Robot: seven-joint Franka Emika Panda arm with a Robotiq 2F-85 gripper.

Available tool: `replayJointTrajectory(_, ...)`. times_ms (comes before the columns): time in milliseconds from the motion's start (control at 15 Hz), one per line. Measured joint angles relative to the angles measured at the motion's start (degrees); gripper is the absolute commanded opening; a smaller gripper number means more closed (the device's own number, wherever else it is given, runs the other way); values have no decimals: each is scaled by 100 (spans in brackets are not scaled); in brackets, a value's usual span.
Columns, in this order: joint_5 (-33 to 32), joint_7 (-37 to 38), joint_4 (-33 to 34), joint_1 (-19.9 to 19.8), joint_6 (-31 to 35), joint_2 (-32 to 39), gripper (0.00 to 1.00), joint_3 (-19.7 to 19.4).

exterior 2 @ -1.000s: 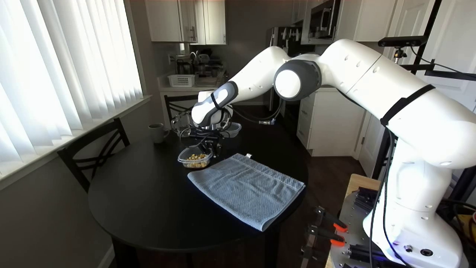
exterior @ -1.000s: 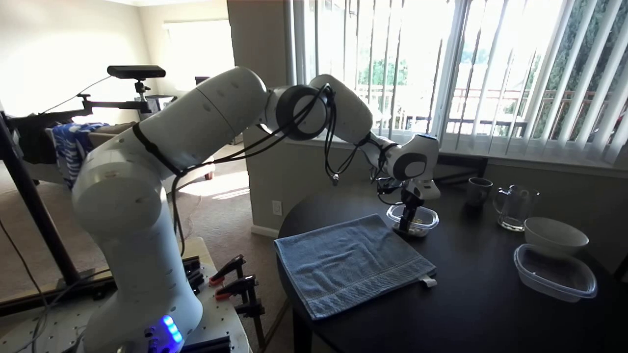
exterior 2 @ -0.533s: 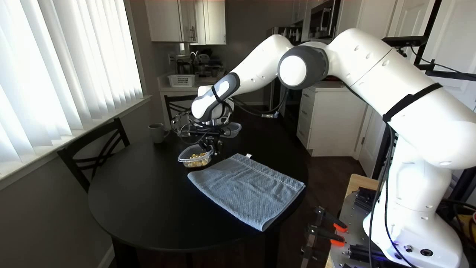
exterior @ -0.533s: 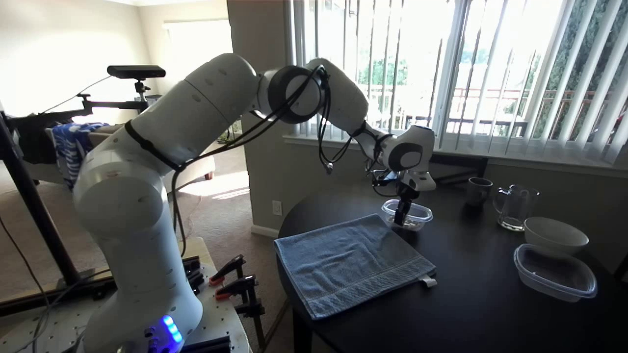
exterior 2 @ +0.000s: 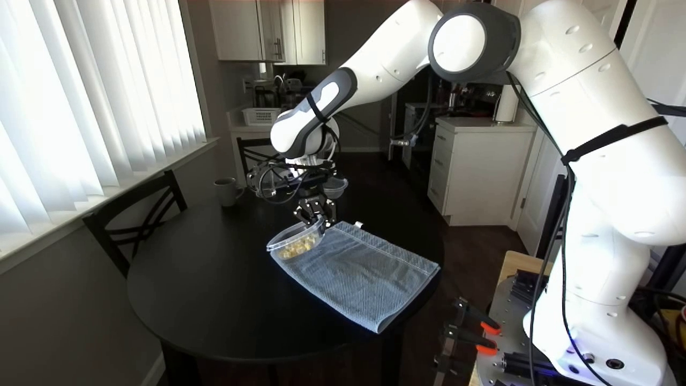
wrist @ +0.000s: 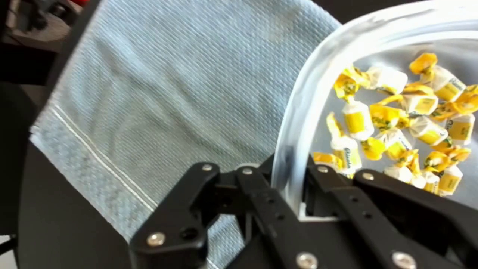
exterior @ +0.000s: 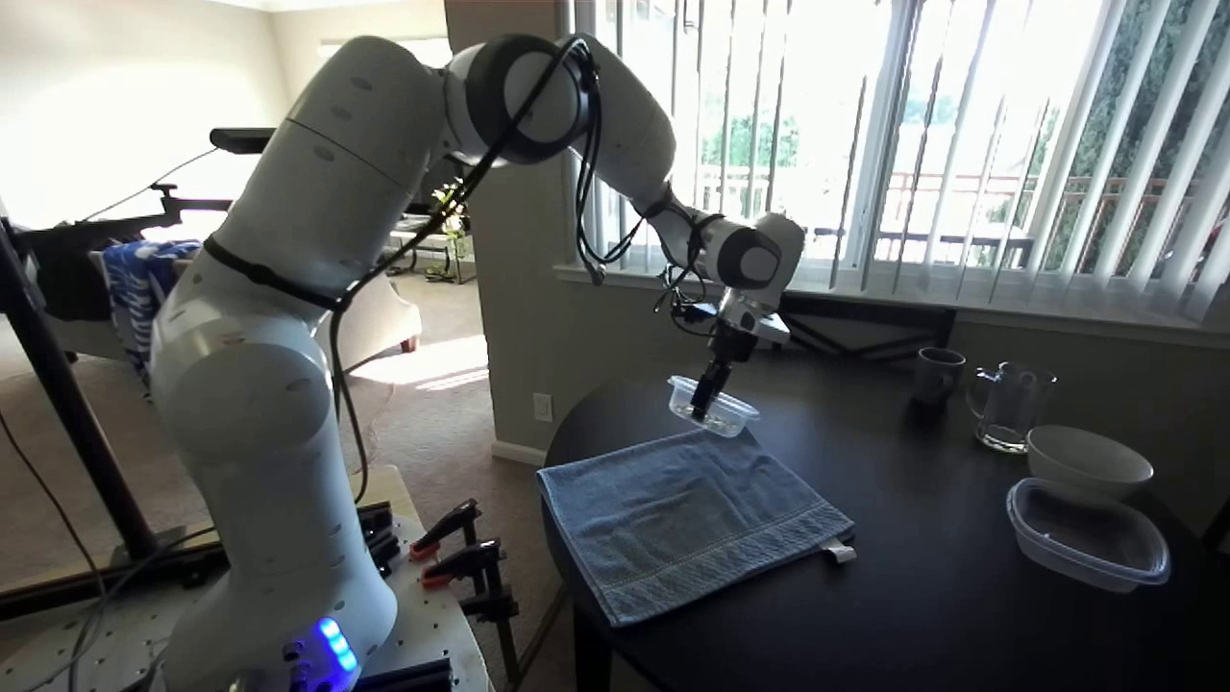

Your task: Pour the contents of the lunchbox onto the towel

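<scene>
Where the wrist view looks down, the pincer [wrist: 291, 172] is nearest, its two black fingers [wrist: 347, 200] clamped on the wall of the lunchbox [wrist: 302, 112], one inside and one outside its thick translucent rim. Just past the fingers, the contents [wrist: 396, 144], small wrapped pieces in yellow and white with twisted ends, lie loose over the floor of the box. Beside and below it spreads the towel [wrist: 179, 86], blue-grey and softly wrinkled, with a double line of pale stitching along one hem. In both exterior views the lunchbox is tilted, held at a corner of the cloth; whether its base touches the weave, I cannot tell. The towel lies on a round dark table [exterior 2: 214, 300], and in an exterior view a white label [exterior: 839, 551] sticks out from its hemmed edge. On that same table, well apart from the towel, sits a shallow clear container [exterior: 1071, 569], with a white bowl [exterior: 1086, 461] just behind it. Beyond the bowl stands an upright glass mug [exterior: 1014, 408], and farther back a grey mug [exterior: 937, 377], which both exterior views show. Past the table's far edge shows the back of a dark chair [exterior: 865, 313], and behind it white vertical blinds [exterior 2: 118, 96] hang before a bright window [exterior: 826, 67].
</scene>
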Motion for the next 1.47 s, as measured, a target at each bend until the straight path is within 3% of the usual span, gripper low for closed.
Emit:
replayJointTrajectory(333,-144,0,-314,25,-1939,-289,2,59)
replayJointTrajectory(800,-737,-380,202,19,-4667,-227,2,79)
replayJointTrajectory(1000,-994,-943,429,23,-5048,84,2,176)
replayJointTrajectory(1467,-1832,-2252,502,208,-5152,1100,2,362)
